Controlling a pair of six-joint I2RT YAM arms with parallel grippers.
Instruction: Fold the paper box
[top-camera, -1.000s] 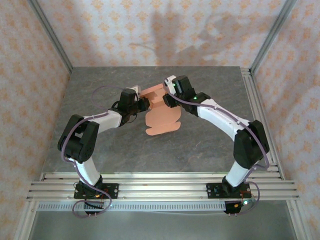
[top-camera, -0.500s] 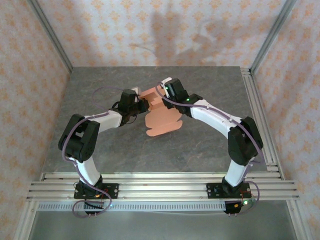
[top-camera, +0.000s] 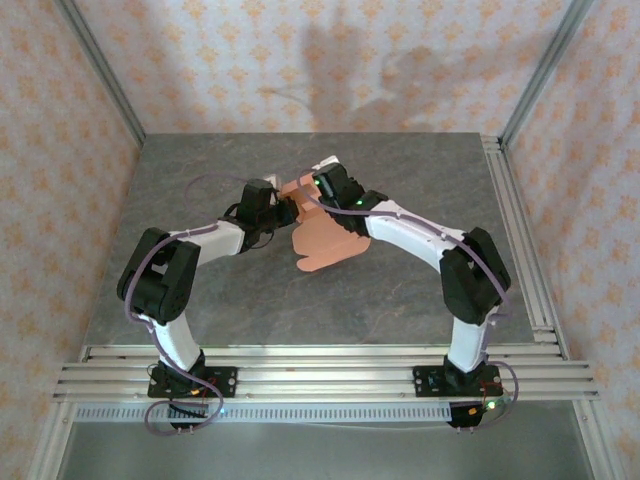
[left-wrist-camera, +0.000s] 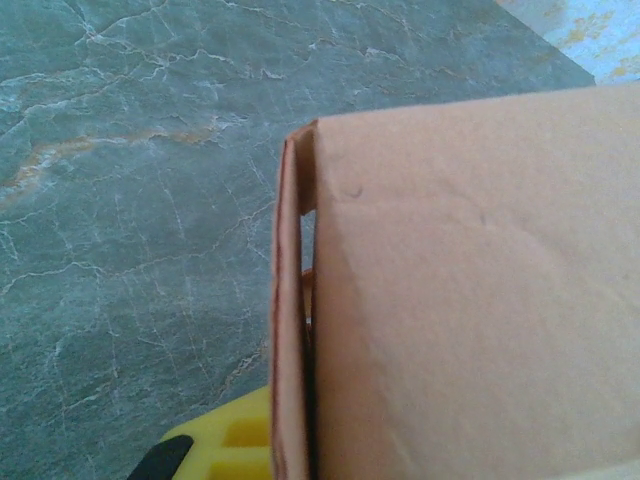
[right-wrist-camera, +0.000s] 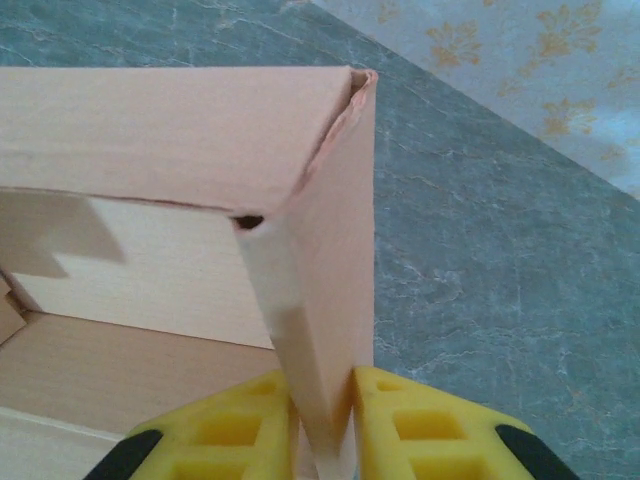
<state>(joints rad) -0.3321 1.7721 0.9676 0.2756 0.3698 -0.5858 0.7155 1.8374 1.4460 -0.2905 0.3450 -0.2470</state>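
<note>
The paper box (top-camera: 322, 238) is salmon-orange card, partly folded, lying mid-table with its rounded flaps toward the near side. Its raised far end is held between both grippers. My left gripper (top-camera: 287, 211) grips it from the left. In the left wrist view one yellow finger (left-wrist-camera: 225, 440) presses against a doubled card wall (left-wrist-camera: 292, 330), and the other finger is hidden behind the card panel (left-wrist-camera: 470, 290). My right gripper (top-camera: 318, 190) is shut on a corner wall. In the right wrist view both yellow fingers (right-wrist-camera: 420, 420) pinch that wall (right-wrist-camera: 335, 300), with the box's open inside (right-wrist-camera: 120, 350) to the left.
The grey marbled table (top-camera: 400, 290) spreads around the box. Aluminium rails (top-camera: 320, 365) run along the near edge and a rail (top-camera: 515, 220) down the right side. Patterned walls (top-camera: 300, 60) close in the back and sides.
My right gripper has moved left toward the left gripper, carrying the box's raised end with it. The flat flaps have swung slightly. The left arm has hardly moved.
</note>
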